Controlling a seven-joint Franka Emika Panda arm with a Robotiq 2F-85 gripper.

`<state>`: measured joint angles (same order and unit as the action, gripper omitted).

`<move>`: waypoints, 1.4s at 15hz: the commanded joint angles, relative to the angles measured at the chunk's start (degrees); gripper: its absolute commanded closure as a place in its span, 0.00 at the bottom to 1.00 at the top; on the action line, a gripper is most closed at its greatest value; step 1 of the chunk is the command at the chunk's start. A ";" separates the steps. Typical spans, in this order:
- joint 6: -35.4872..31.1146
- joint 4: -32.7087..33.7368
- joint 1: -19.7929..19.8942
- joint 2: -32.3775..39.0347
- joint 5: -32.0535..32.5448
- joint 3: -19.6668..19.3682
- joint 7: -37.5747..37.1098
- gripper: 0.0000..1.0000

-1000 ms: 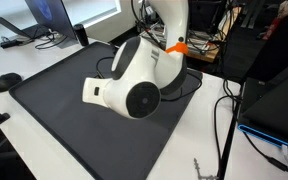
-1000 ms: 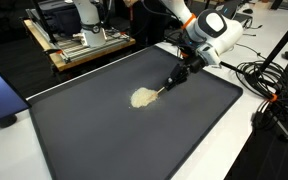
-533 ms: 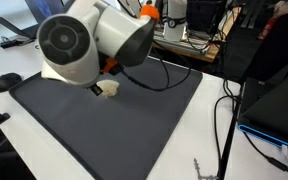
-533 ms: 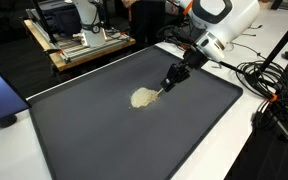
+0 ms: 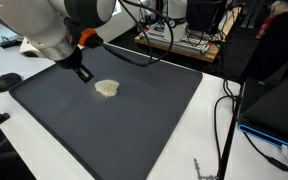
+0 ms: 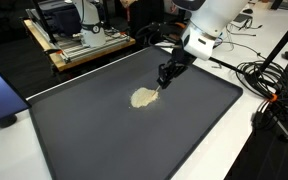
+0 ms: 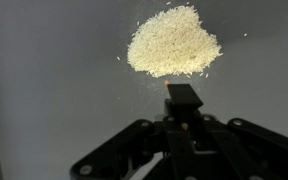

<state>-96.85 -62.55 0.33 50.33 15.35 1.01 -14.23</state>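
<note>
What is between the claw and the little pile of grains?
Between the claw and the grain pile there is a thin stick held in the claw, its tip at the pile's edge, shown in the wrist view.

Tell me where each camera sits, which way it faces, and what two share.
Exterior view: raised beside the table, looking down across the black mat toward a laptop; shows the white arm and end effector.
Exterior view: raised off a mat corner, looking down toward a wooden bench; shows the arm and end effector near the grain pile.
Wrist view: on the wrist, looking down past the shut end effector at the pile.
Both exterior views share mat, pile and end effector.
</note>
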 commanded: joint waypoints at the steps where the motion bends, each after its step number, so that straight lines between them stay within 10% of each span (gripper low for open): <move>1: -4.97 -9.40 3.82 -6.20 -8.59 0.52 6.56 0.97; 21: -14.35 -20.82 18.78 -9.67 -39.35 2.88 34.41 0.97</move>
<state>-110.64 -81.58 16.98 41.58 -20.17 2.55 16.79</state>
